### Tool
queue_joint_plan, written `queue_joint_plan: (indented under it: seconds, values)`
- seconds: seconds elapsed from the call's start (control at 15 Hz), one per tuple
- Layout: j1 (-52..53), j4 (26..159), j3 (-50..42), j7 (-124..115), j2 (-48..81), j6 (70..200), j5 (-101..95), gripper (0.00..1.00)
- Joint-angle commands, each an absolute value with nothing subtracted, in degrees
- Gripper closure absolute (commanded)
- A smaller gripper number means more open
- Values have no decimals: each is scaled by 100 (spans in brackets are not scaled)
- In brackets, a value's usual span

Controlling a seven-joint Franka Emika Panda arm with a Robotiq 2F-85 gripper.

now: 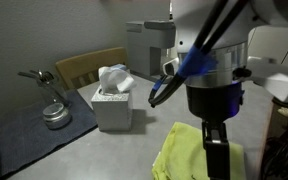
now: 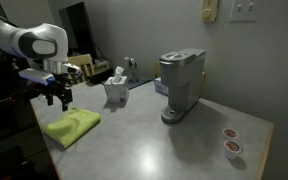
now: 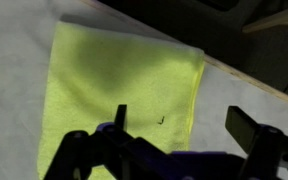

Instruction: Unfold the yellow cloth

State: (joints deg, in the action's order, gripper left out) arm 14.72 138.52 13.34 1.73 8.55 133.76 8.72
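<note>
**Yellow cloth folded beneath my open fingers, not yet touched**

The yellow cloth (image 3: 124, 80) lies flat and folded on the grey table (image 2: 164, 140), close to the table's edge. In the wrist view it sits directly below and ahead of my gripper (image 3: 159, 140). Its long axis appears to run away from me, but my own fingers (image 3: 74, 155) hide the near end. One long side passes just inside my other finger and runs at a steep angle to the table edge.

My fingers are spread wide and hold nothing.

In both exterior views my wrist points down at a slight tilt and my gripper (image 2: 57, 98) hovers over the cloth without touching it.

As I judge it, the next move is a descent onto a loose edge or corner of the top layer. I cannot tell from here which edge is the loose one.
</note>
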Motion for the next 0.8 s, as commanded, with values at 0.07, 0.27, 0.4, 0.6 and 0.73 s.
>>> queue_joint_plan:
  seconds: [0.07,0.27,0.4,0.6,0.73]
  values:
    - [1540,13141,1375,-155,1712,13435,702,0]
    - [1548,12819,1390,-123,2072,13416,781,0]
    - [1520,12997,1404,-61,1878,13371,790,0]
    - [1520,12997,1404,-61,1867,13371,791,0]
    - [1584,13123,1357,-253,1761,13415,674,0]
